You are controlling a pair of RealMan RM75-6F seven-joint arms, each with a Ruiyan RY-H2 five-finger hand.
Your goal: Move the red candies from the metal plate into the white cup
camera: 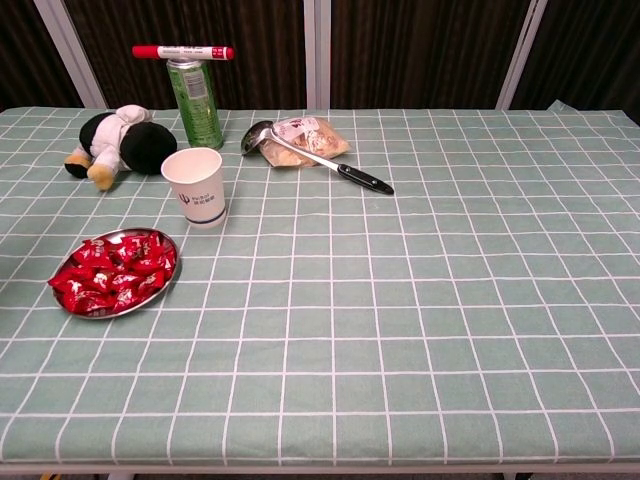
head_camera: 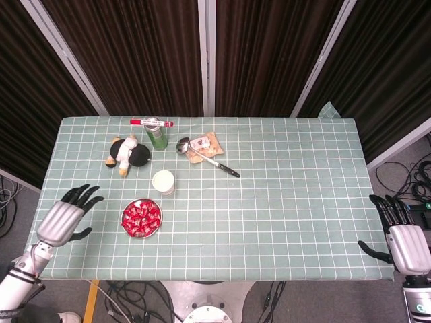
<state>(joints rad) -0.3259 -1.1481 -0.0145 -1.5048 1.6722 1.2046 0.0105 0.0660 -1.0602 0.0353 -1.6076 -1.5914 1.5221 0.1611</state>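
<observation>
A round metal plate [head_camera: 156, 226] [camera: 166, 278] heaped with several red candies [head_camera: 141, 217] [camera: 115, 273] lies near the table's front left. Just behind it stands the white cup [head_camera: 163, 182] [camera: 194, 186], upright and empty as far as I can see. My left hand [head_camera: 64, 217] hovers over the table's left edge, left of the plate, fingers spread and holding nothing. My right hand [head_camera: 401, 235] hangs off the table's front right corner, fingers apart and empty. The chest view shows neither hand.
Behind the cup lie a black-and-white plush toy [head_camera: 127, 153] [camera: 116, 139], a green can [head_camera: 156, 134] [camera: 195, 100] with a red marker [head_camera: 151, 122] [camera: 182, 51] across its top, and a ladle [head_camera: 205, 156] [camera: 315, 156] on a snack packet [head_camera: 206, 144] [camera: 310, 135].
</observation>
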